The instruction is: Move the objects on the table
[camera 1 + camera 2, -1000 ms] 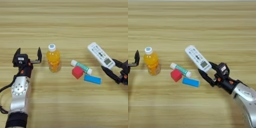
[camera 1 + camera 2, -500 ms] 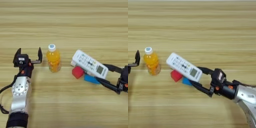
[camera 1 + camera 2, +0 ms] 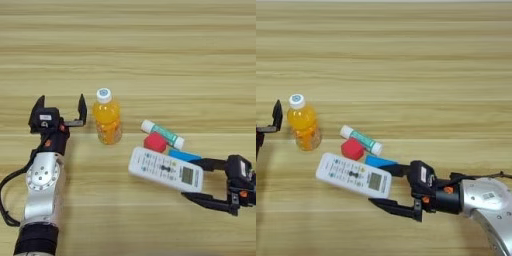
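Low on the wooden table, the right gripper reaches in from the right with its two black fingers closed on the near end of the white remote. The remote is held flat just in front of the red cube, the green-white tube and the flat blue block, covering part of the block. Left of them stands the orange juice bottle, upright. Only the left eye view shows the whole left gripper — fingers apart, beside the bottle; the right eye view alone shows the right arm's silver forearm.
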Robot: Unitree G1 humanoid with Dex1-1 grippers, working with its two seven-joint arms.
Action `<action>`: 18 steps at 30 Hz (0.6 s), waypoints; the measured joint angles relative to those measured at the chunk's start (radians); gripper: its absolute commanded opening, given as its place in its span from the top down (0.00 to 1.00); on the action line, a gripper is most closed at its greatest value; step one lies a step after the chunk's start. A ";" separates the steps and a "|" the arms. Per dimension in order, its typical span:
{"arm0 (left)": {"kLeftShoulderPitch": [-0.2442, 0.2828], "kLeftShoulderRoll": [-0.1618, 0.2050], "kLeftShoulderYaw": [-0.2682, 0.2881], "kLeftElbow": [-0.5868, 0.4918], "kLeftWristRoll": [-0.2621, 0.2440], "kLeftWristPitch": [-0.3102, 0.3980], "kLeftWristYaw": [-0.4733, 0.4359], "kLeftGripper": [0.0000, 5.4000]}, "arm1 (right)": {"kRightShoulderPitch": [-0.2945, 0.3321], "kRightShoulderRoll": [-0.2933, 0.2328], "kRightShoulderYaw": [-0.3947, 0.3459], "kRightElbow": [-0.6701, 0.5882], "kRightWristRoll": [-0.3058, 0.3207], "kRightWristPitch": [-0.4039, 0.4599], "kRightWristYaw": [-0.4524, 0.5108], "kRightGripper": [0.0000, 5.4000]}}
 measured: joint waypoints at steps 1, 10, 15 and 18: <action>0.000 -0.001 0.000 0.000 0.002 0.000 0.000 0.00 | 0.000 0.000 0.010 0.003 -0.005 0.000 0.005 0.46; -0.001 -0.009 -0.003 0.003 0.015 0.000 0.001 0.00 | -0.017 0.001 0.143 0.102 -0.106 -0.004 0.025 0.46; -0.001 -0.011 -0.005 0.003 0.016 0.000 0.001 0.00 | -0.036 0.003 0.178 0.146 -0.174 -0.021 0.003 0.46; -0.001 -0.012 -0.006 0.003 0.016 0.000 0.001 0.00 | -0.042 0.003 0.198 0.169 -0.218 -0.047 -0.012 0.46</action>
